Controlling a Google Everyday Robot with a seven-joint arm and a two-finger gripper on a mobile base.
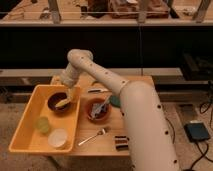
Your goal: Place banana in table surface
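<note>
The tool (pixel 71 93) hangs at the rim of the brown bowl (pixel 54 100); whether it grips anything cannot be told. The banana (pixel 63 104) lies in that bowl, which sits in the yellow tray (pixel 25 135) on the bench (pixel 92 149)

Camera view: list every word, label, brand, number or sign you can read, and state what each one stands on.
None: no text can be read anywhere in this view.
The white arm, yellow tray, table surface and brown bowl show no markings.
Small dark item at the table's front edge: any print is too blurred to read.
The gripper sits over the dark bowl in the tray, by the banana; no label shows on it.
</note>
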